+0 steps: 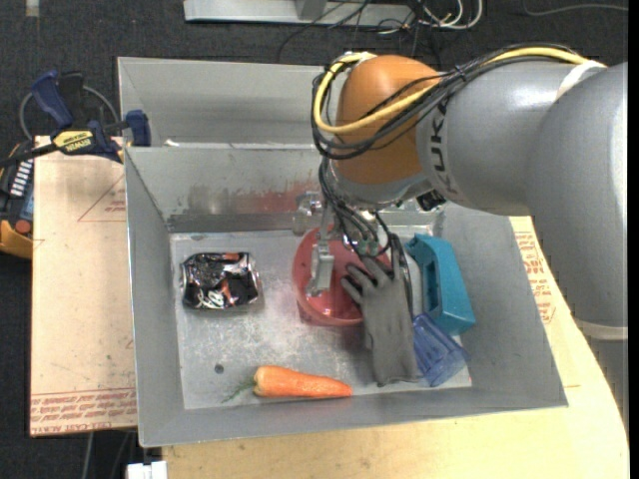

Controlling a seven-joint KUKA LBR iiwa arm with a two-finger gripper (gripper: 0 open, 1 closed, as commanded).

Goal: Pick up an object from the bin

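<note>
Grey bin: end effector over red bowl (glove, teal box alongside)

I am seeing an orange carrot lying along the near edge of the bin. A crumpled black and silver wrapper is sitting by the left wall. Towards the right wall a teal box is lying beside a dark grey glove-like thing, with a translucent blue piece resting at the near right corner.
</note>
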